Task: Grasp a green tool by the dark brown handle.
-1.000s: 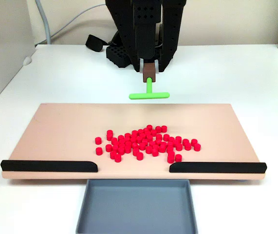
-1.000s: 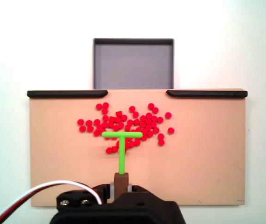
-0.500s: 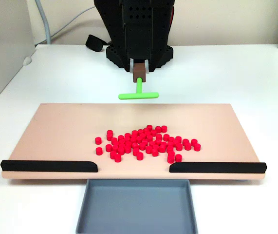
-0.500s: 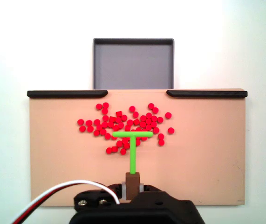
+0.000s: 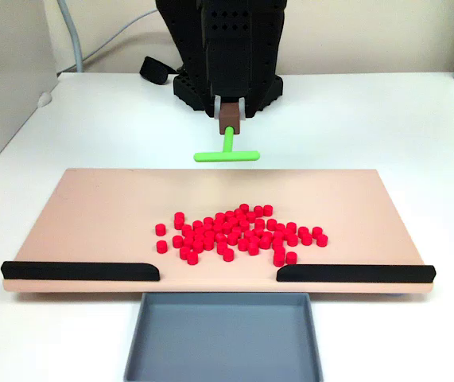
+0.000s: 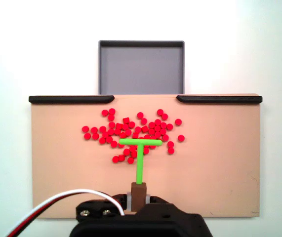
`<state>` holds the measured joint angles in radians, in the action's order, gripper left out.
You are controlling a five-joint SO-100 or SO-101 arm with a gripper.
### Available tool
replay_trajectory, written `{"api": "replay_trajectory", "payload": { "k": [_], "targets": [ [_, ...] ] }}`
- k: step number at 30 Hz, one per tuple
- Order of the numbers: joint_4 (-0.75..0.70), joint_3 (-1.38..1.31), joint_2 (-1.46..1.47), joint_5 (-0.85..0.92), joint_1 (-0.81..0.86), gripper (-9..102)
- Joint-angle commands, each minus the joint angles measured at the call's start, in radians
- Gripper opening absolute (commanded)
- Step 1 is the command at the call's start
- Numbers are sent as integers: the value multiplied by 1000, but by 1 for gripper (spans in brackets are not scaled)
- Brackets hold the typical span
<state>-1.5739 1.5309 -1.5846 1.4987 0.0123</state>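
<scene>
My black gripper [image 5: 229, 114] is shut on the dark brown handle [image 5: 229, 121], a small cube. The green tool [image 5: 227, 155] hangs from it in the air, stem pointing away from the arm, crossbar level. In a fixed view from behind the arm, the gripper [image 6: 139, 198] holds the handle [image 6: 139, 189] over the near edge of the tan board [image 6: 220, 173]. The green tool [image 6: 140, 160] reaches forward from there. Its crossbar lies in line with the near side of the red cylinders [image 6: 131, 129].
Many red cylinders [image 5: 238, 232] lie clustered mid-board. Two black bars [image 5: 79, 270] [image 5: 355, 273] line the board's far edge, with a gap between them. A grey tray [image 5: 141, 342] sits beyond that gap. A white and red cable [image 6: 57, 205] runs off the arm.
Over the last second the gripper carried the tool sideways: left in the view facing the arm, right in the view from behind it. It has barely moved in the last half second.
</scene>
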Motion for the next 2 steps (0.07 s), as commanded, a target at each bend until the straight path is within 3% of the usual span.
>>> {"api": "replay_trajectory", "payload": {
  "k": [1,2],
  "targets": [
    [2,-12,-35,-6,-9,0],
    [2,-12,-35,-5,-9,0]
  ]
}}
